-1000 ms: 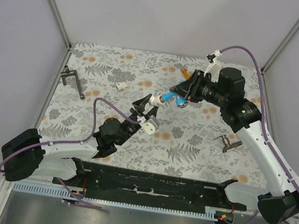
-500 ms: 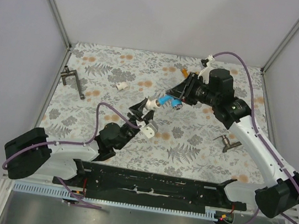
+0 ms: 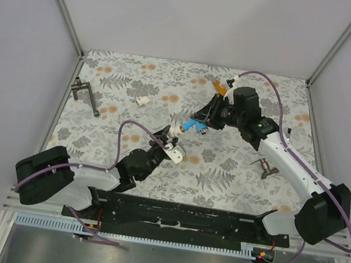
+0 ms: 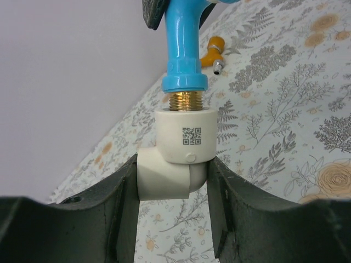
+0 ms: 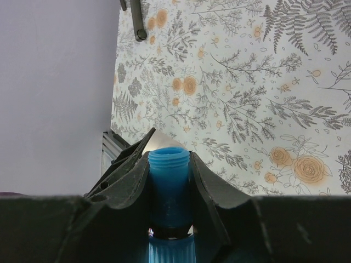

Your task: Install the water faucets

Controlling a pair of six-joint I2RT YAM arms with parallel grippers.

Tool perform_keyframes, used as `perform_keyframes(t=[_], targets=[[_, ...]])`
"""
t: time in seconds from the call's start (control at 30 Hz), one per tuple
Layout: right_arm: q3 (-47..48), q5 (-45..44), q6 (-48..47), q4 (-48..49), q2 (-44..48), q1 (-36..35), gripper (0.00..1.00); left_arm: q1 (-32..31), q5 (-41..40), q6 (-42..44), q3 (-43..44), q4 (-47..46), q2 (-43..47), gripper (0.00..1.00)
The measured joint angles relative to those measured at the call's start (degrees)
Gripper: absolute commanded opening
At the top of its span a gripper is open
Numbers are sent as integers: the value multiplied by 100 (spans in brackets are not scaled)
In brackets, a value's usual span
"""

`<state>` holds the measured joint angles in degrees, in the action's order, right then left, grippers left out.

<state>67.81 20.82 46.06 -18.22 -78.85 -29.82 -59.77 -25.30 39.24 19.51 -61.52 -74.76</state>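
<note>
Left claw (image 4: 173, 171): mine was clamped on the white elbow fitting (image 4: 175, 159), a finger on each side of its lower bend, open socket pointing away from me
Right claw (image 5: 169, 161): mine was closed tight on the body of the blue faucet (image 4: 181, 49), both held up off the worktop (image 3: 138, 74)
Blue faucet, where: directly beyond the elbow fitting's socket, end to end with it, between my two claws
Brass thread (image 4: 185, 101): sat at the socket mouth with several turns showing; how far it had bitten I could not tell
Axis: the faucet's stem ran in one line with the socket, looking square from my left wrist view, with no tilt that I could make out
Nearer arm: my right arm carried the faucet, my left the fitting, so I judged the lowering fell to both
Step in hand: I judged this the lowering of the first tap and fitting together toward the worktop, the tap not yet seated against the fitting
Risk: a small lean off the socket line could cross the thread
Orange faucet (image 3: 219, 84): lay on the worktop well beyond the elbow fitting, toward the far edge, untouched, nearer my right arm
</note>
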Motion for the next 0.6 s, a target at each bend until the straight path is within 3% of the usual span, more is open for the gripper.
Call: perform_keyframes(t=[0.6], targets=[[-1213, 267, 387, 1429, -452, 142, 0, -76, -442, -1556, -249, 111, -693, 59]])
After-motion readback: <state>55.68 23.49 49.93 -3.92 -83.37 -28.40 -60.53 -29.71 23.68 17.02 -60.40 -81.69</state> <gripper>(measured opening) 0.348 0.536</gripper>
